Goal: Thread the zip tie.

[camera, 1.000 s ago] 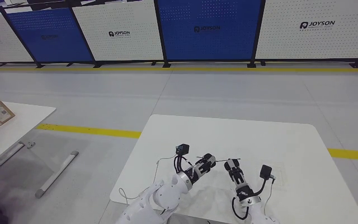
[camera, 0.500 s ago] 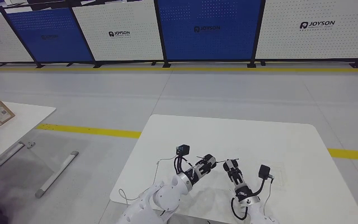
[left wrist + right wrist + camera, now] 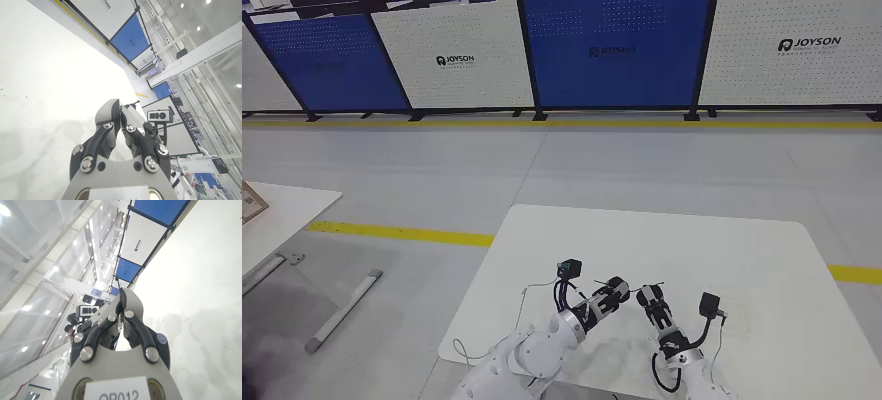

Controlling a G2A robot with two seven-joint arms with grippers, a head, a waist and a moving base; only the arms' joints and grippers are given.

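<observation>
Table [image 3: 722, 250], zip tie [image 3: 118, 283] toward near edge

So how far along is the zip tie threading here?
Done: the zip tie is off the table, pinched in the shut right gripper, head end sticking out. In hand: the shut left gripper sits tip to tip with it. Left: no closed loop visible, so threading remains.
</observation>
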